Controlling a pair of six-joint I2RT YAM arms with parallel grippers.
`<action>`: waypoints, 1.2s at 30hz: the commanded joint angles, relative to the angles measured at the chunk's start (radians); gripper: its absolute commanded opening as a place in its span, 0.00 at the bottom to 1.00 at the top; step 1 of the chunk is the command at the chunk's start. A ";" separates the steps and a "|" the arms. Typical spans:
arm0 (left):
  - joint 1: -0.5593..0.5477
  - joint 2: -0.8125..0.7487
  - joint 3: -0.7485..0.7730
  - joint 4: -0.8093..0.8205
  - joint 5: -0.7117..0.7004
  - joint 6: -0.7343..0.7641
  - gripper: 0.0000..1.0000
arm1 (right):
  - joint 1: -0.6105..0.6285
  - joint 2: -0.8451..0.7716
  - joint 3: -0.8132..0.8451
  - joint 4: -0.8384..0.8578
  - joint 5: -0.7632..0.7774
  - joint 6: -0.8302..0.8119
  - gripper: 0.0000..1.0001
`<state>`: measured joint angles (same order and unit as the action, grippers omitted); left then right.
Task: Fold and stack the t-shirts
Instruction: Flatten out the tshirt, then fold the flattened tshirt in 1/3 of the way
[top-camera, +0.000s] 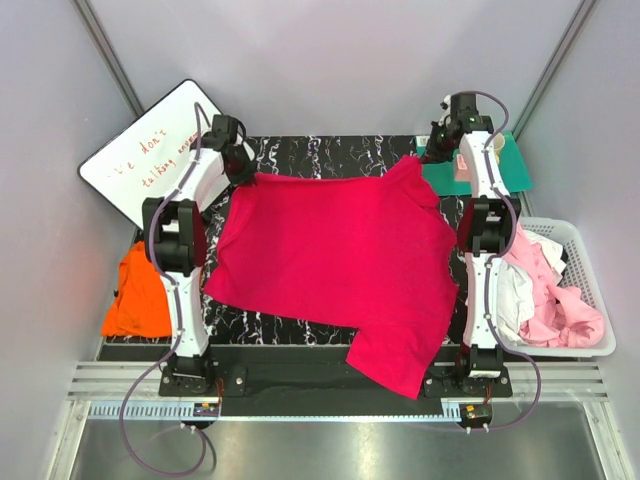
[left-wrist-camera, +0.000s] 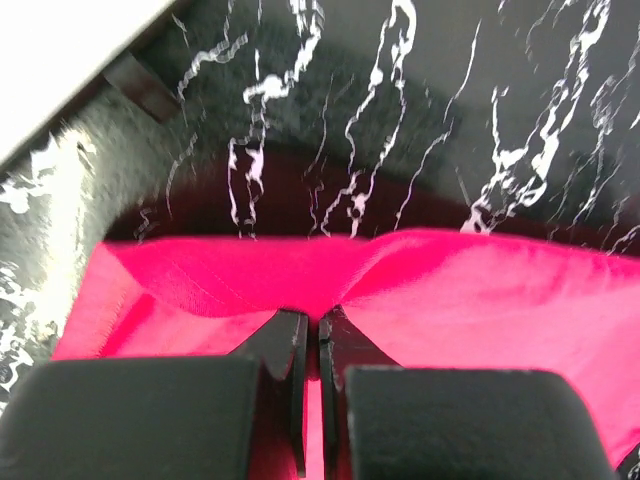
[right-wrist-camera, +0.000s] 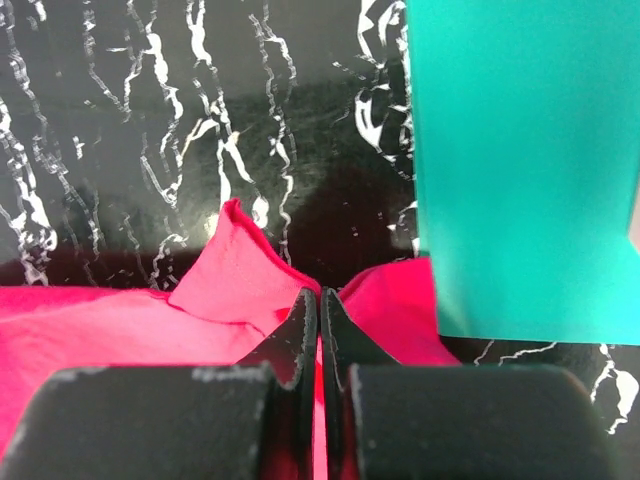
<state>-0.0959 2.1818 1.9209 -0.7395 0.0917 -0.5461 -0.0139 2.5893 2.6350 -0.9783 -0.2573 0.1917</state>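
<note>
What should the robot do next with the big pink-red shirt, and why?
Probably lift both arms a little together and carry the far edge toward the near side. Both jaws are shut on the magenta shirt at its far corners, and it lies spread across the table, ready to fold in half.

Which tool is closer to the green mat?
Right. The right tool pinches the red shirt at a far corner, right beside the green mat. The left tool holds the other far corner, well off to the mat's left.
</note>
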 joint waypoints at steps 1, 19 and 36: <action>0.042 -0.059 0.026 0.023 -0.001 0.018 0.00 | 0.002 -0.138 -0.041 0.038 -0.050 0.008 0.00; 0.094 -0.200 -0.103 -0.057 0.075 0.074 0.00 | 0.046 -0.590 -0.574 0.033 -0.031 -0.005 0.00; 0.114 -0.221 -0.184 -0.195 0.069 0.075 0.00 | 0.066 -0.753 -1.003 0.010 -0.048 0.000 0.00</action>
<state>-0.0074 2.0125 1.7355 -0.9001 0.1692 -0.4786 0.0460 1.9091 1.6516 -0.9569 -0.2943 0.1898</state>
